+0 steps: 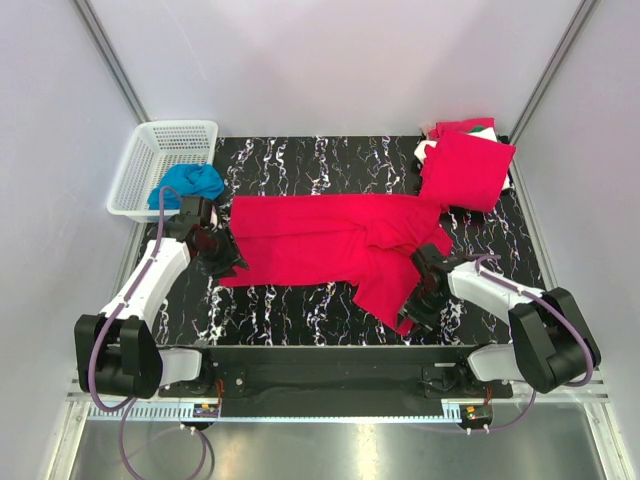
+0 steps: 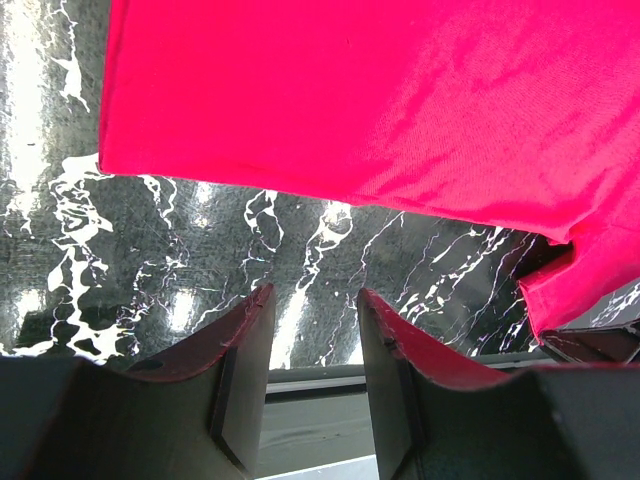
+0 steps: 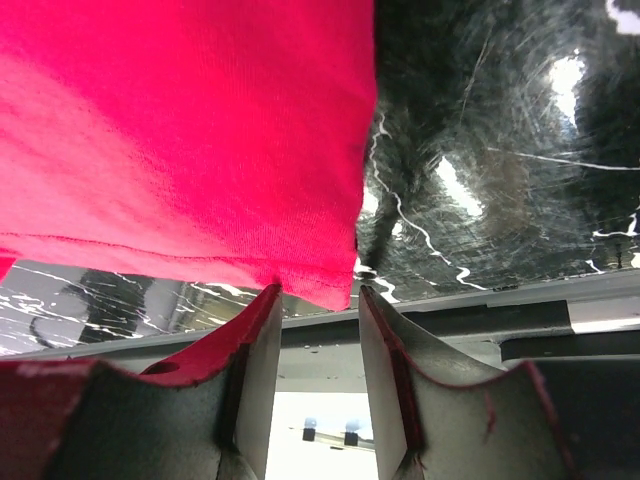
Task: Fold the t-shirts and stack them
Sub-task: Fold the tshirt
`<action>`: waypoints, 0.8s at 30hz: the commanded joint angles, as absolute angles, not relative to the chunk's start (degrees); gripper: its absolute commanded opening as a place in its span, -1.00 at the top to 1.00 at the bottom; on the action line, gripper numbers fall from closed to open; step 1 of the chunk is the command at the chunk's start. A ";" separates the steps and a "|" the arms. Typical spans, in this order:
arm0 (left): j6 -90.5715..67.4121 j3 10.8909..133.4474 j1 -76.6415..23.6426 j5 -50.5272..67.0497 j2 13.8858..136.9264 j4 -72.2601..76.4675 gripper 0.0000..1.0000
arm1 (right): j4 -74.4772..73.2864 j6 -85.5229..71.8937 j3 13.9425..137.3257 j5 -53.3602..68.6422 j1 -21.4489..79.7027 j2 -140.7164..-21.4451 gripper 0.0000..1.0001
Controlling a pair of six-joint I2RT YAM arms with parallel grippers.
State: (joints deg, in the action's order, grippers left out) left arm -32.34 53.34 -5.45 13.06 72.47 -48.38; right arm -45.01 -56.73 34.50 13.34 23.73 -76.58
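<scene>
A bright red t-shirt (image 1: 320, 240) lies spread lengthwise across the middle of the black marbled table (image 1: 300, 160), bunched at its right end. A second red t-shirt (image 1: 465, 168) lies folded at the back right, on a cloth showing white and green (image 1: 484, 127). My left gripper (image 1: 222, 262) stands open at the spread shirt's near-left corner; in the left wrist view the shirt (image 2: 380, 100) lies beyond the empty left gripper (image 2: 312, 300). My right gripper (image 1: 425, 290) is open at the bunched right end. In the right wrist view a hem corner (image 3: 320, 285) sits at the tips of the right gripper (image 3: 318, 297), ungripped.
A white plastic basket (image 1: 150, 150) stands at the back left with a blue cloth (image 1: 190, 183) in it, close behind my left arm. White walls enclose the table on three sides. The table's near edge and metal rail (image 3: 480, 300) run just in front of my right gripper.
</scene>
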 commanded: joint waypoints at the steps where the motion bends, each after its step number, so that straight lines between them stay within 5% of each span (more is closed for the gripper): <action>1: -31.03 54.23 -4.83 13.80 72.16 -47.72 0.13 | -44.56 -57.83 36.30 11.95 24.43 -77.17 0.13; 16: -31.20 54.32 -4.31 13.80 70.23 -48.08 0.13 | -45.53 -59.94 37.35 9.50 26.45 -78.57 0.28; 24: -30.76 54.49 -3.87 13.89 70.49 -48.16 0.13 | -46.32 -60.12 38.67 8.17 27.42 -80.24 0.75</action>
State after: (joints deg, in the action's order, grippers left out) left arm -31.73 53.34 -4.32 13.10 71.94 -48.40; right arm -45.04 -59.18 36.49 10.96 26.57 -79.50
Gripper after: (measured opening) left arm 0.431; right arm 0.181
